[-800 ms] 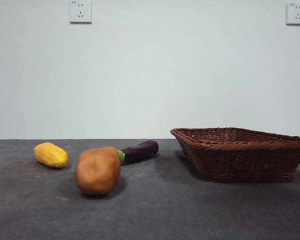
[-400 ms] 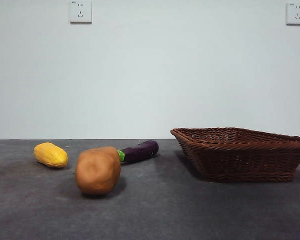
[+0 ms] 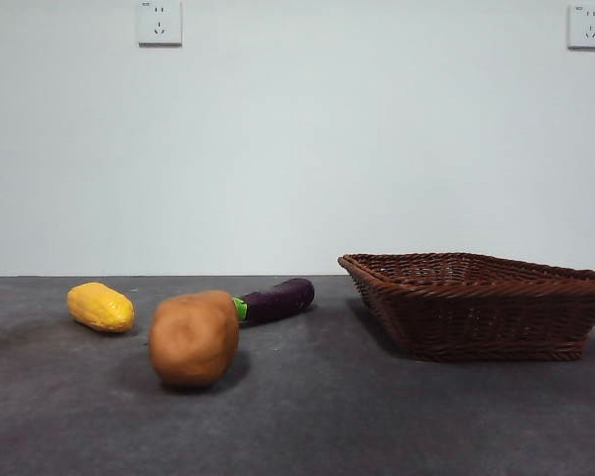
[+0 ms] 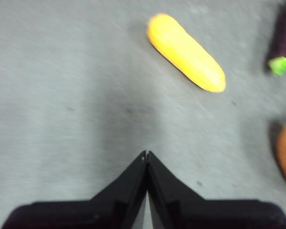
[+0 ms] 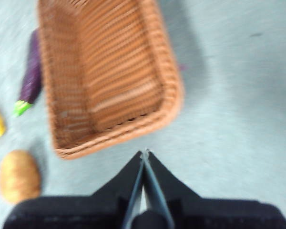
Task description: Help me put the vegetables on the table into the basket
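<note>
All three vegetables lie on the table (image 3: 307, 416), outside the basket (image 3: 486, 307), which is empty. Potato (image 3: 193, 337) sits well clear of the basket; eggplant (image 3: 276, 299) lies between potato and basket, nearer the basket; corn-like yellow piece (image 3: 100, 306) farthest from it.

Left gripper (image 4: 146, 155) hangs above bare table, jaws pressed together, holding nothing. Right gripper (image 5: 144, 153) likewise closed and empty, just off the basket's rim.

Your likely risks: descending with closed jaws will shove a vegetable away; the rounded potato may roll or slip; the right arm could clip the rim.

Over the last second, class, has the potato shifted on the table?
No. The potato sits in the same spot, overlapping the eggplant's green cap.
</note>
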